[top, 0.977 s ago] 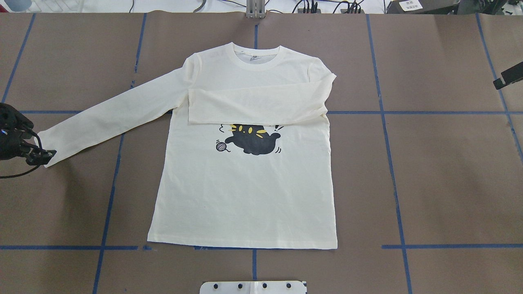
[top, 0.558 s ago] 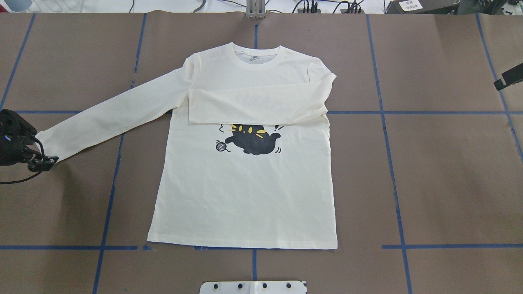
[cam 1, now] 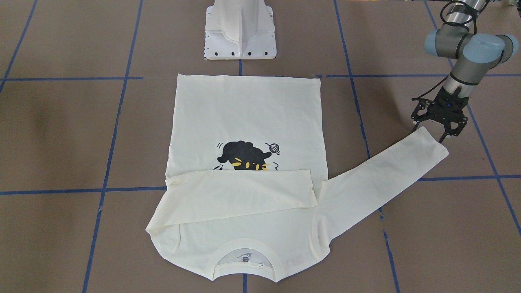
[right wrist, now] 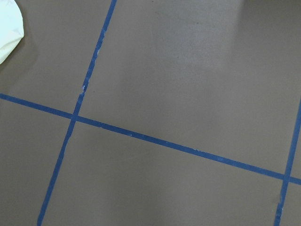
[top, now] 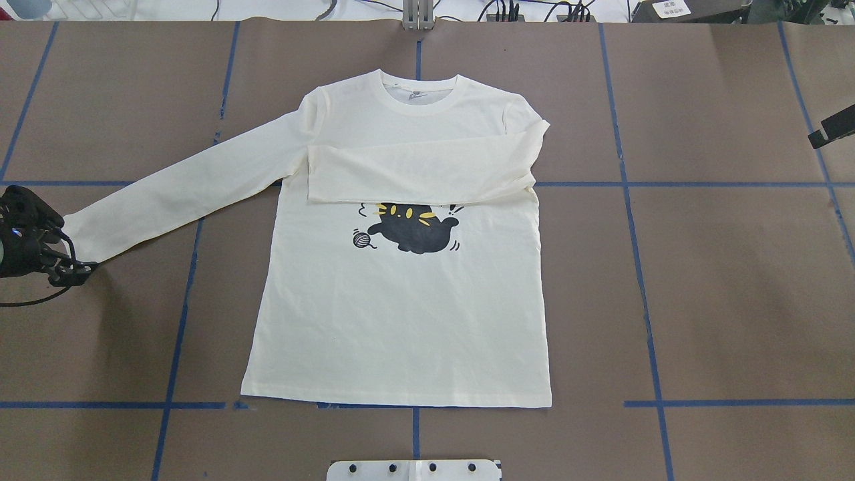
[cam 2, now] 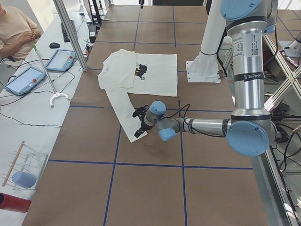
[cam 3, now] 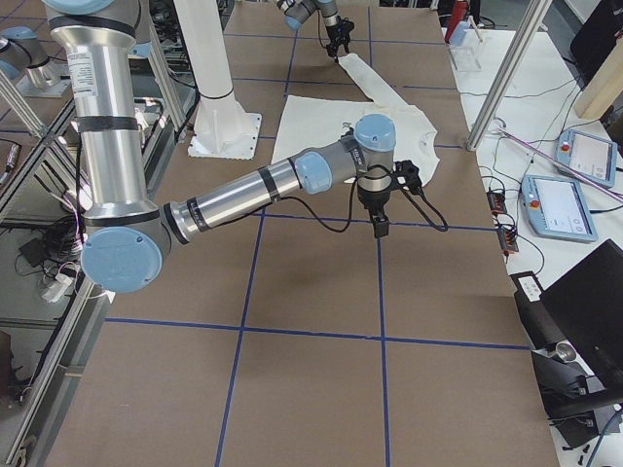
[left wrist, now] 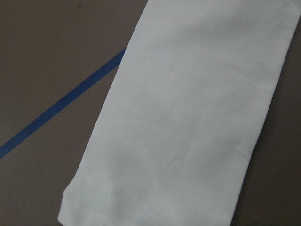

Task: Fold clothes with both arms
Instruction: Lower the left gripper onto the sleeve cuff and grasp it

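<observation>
1. The cream T-shirt (top: 401, 321) lies flat, print up, in the middle of the table (top: 735, 300). 1 sleeve (top: 414, 177) is folded across the chest; the other sleeve (top: 174, 194) stretches out to my left.
2. My left pincer (cam 1: 429, 132) hangs at that sleeve's cuff (left wrist: 141, 207), its 2 fingers spread apart, gripping nothing.
3. My right pincer (top: 831, 130) is well apart from the cloth; it is released.
4. The fabric looks light, thin and limp, so it will likely sag. I judge the stitched cuff edge the firmest place to pinch.

Overhead and front-facing views look down from opposite sides, sharing the T-shirt (top: 401, 321).
</observation>
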`<state>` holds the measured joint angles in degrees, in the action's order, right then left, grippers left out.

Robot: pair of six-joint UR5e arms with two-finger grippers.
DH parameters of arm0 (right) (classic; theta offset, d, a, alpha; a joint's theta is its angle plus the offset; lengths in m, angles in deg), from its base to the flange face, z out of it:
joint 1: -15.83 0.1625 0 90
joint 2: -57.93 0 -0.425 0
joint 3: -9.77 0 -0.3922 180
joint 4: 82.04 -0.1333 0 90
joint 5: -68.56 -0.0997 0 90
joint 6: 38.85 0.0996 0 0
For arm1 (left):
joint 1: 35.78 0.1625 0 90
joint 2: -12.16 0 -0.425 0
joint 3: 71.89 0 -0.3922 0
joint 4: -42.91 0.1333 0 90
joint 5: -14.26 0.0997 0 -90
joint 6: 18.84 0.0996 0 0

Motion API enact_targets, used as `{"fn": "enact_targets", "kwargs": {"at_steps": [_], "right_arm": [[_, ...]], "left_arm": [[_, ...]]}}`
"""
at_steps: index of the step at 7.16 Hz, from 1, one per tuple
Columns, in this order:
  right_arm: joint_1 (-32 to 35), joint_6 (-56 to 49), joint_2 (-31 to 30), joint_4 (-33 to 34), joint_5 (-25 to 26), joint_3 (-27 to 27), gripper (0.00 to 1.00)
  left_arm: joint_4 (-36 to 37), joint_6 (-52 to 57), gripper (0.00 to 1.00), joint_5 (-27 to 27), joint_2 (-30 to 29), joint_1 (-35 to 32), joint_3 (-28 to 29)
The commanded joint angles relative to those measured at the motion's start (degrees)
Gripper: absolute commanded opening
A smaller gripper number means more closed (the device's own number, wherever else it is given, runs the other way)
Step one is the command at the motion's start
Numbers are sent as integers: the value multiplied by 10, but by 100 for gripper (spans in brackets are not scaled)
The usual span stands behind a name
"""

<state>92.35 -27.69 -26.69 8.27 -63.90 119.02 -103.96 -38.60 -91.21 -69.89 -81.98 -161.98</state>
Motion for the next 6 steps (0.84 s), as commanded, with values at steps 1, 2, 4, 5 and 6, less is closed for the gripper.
{"fn": "enact_targets", "kwargs": {"at_steps": [1, 2, 4, 5, 6], "right_arm": [[0, 0, -3, 0, 1, 1, 100], [0, 0, -3, 0, 1, 1, 100], [-1, 0, -4, 0, 1, 4, 100], [-1, 0, -4, 0, 0, 4, 100], [-1, 0, -4, 0, 1, 4, 100]], "left_arm": [[0, 1, 86, 0, 2, 3, 1], [0, 0, 67, 0, 2, 4, 1], [-5, 2, 0, 0, 2, 4, 0], [-10, 2, 0, 0, 2, 3, -1], [-10, 2, 0, 0, 3, 3, -4]]}}
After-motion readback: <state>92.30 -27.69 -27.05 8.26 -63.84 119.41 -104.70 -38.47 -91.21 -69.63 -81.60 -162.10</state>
